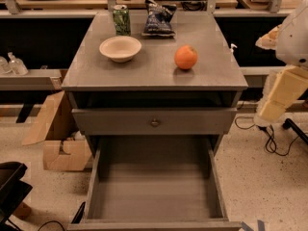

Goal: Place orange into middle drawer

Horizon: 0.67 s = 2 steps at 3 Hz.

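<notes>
The orange sits on the grey cabinet top, right of centre and near the front edge. The middle drawer is pulled wide open below, and its bare grey floor holds nothing. The cream fingers of my open gripper show at the right edge, beside the cabinet and level with its top. My gripper stands to the right of the orange.
A cream bowl, a green can and a dark chip bag share the cabinet top. A closed drawer front with a brass knob sits above the open drawer. Cardboard boxes lie on the floor at left, cables at right.
</notes>
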Motion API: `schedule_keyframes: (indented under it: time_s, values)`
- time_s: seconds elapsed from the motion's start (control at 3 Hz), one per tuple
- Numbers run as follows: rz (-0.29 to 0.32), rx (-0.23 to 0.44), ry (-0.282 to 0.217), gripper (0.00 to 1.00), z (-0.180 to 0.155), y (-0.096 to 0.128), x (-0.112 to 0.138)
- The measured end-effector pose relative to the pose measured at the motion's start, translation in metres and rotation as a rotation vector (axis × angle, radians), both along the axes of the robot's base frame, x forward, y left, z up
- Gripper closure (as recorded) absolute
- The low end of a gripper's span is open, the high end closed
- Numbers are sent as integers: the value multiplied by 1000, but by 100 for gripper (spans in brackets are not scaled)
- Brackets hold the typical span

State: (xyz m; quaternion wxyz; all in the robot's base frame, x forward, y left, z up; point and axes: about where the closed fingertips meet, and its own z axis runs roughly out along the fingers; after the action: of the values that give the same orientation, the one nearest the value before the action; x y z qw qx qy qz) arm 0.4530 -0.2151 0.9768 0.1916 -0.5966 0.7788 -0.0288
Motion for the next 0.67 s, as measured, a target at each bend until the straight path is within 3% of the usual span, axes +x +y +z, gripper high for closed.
schedule_keyframes:
  time_s: [0.67]
  values:
    - [-26,182,-37,0,-17,17,75]
